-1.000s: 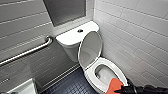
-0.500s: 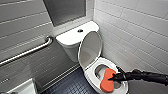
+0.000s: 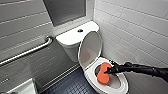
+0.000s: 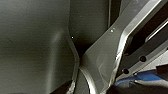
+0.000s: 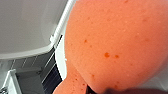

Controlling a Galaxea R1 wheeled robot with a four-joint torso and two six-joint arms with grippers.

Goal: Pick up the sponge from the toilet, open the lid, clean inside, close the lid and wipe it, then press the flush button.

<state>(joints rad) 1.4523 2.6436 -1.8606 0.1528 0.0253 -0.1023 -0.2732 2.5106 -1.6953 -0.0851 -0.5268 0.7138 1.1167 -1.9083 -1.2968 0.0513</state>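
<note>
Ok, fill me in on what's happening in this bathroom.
The robot is partway through cleaning the toilet. Its right gripper, reaching in from the right side of the head view, holds the orange sponge above the bowl opening. The lid is up, leaning back against the tank. The flush button on the tank top is untouched.

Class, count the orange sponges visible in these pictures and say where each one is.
1. The sponge is gripped by the right hand at the bowl of the open toilet, below the raised lid. Others may be hidden.
</note>
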